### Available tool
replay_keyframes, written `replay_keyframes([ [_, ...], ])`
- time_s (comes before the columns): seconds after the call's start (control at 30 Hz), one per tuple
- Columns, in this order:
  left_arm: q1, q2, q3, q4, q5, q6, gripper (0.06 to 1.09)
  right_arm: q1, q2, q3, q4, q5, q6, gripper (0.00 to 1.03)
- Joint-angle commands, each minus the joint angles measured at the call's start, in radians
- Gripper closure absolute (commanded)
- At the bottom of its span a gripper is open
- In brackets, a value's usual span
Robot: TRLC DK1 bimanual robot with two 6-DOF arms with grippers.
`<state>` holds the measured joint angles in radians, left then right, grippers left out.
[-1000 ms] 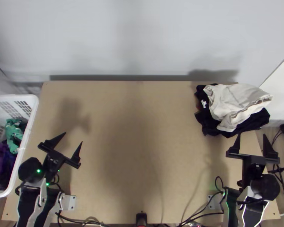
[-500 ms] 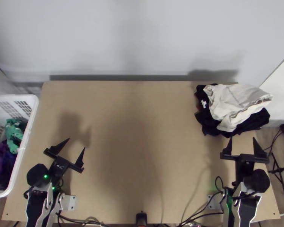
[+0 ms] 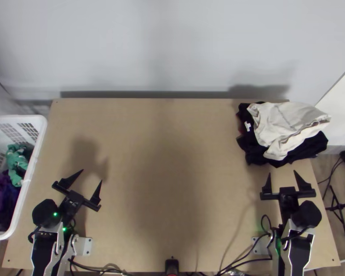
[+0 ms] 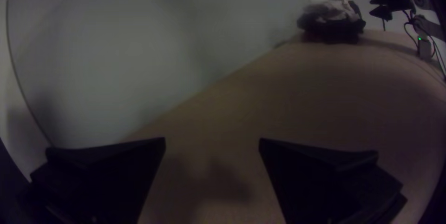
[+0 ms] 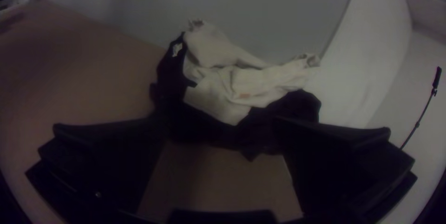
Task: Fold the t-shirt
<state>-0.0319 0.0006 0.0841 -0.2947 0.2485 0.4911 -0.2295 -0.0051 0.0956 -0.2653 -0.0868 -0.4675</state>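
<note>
The left end effector and right end effector are both spread and empty. The t-shirt could be in the basket at left or the pile at the desk's far right; I can't tell. Tangled clothes could make one grab lift two.

Mostly matt: wood, cloth, plastic
Table light wood, smooth, matt; pale garment and dark garments matt cloth, wrinkled; basket smooth plastic; base bracket smooth, metal-looking.
</note>
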Motion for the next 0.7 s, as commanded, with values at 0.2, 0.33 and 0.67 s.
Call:
replay_keyframes([
  [0.2, 0.021, -0.001, -0.003, -0.023, 0.0, 0.007, 0.11, -0.044, 0.004, -0.004, -0.037, -0.024, -0.031, 0.04],
  [0.33, 0.059, -0.001, -0.003, -0.023, -0.002, 0.009, 0.11, -0.05, 0.004, -0.004, -0.038, -0.024, -0.06, 0.04],
  [0.67, 0.086, -0.002, -0.003, -0.023, 0.0, 0.007, 0.11, -0.047, 0.004, -0.004, -0.04, -0.025, -0.057, 0.04],
])
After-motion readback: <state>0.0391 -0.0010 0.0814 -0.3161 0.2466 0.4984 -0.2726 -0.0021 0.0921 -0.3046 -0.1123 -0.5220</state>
